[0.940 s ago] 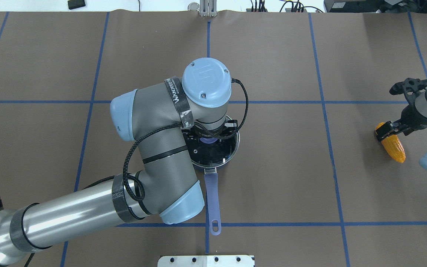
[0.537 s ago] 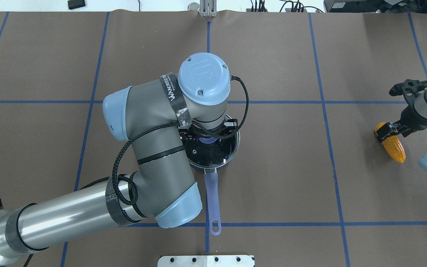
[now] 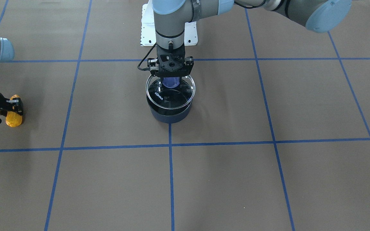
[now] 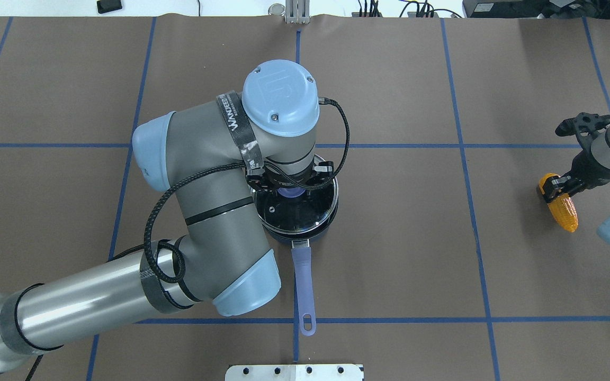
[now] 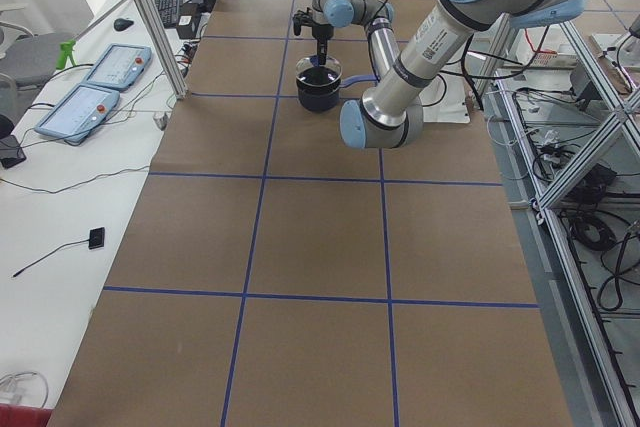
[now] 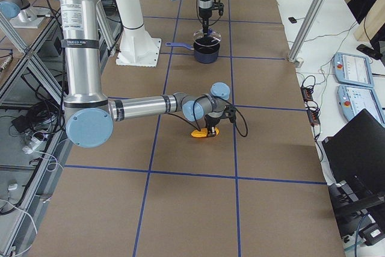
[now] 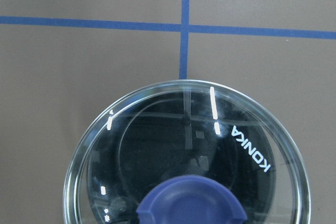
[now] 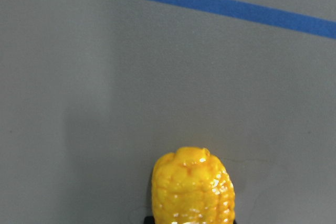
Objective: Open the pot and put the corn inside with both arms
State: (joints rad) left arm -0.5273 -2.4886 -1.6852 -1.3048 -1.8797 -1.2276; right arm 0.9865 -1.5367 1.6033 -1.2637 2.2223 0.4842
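Note:
The dark navy pot (image 3: 171,117) stands at the table's middle, its purple-blue handle (image 4: 303,280) pointing toward the robot. My left gripper (image 3: 171,80) is shut on the purple knob (image 3: 171,82) of the glass lid (image 3: 159,96) and holds the lid tilted a little above the pot's rim. The lid fills the lower middle of the left wrist view (image 7: 131,150). The orange-yellow corn (image 4: 562,211) lies at the far right. My right gripper (image 4: 553,188) is shut on its far end; the corn also shows in the right wrist view (image 8: 193,192). I cannot tell whether it is lifted.
A white mounting plate (image 4: 294,372) sits at the near table edge behind the pot handle. Blue tape lines (image 3: 172,146) divide the brown table cover. The left arm's elbow (image 4: 204,211) hangs over the table left of the pot.
The left arm has moved up with the lid, which has come off the pot's rim. The right gripper and corn have barely moved.

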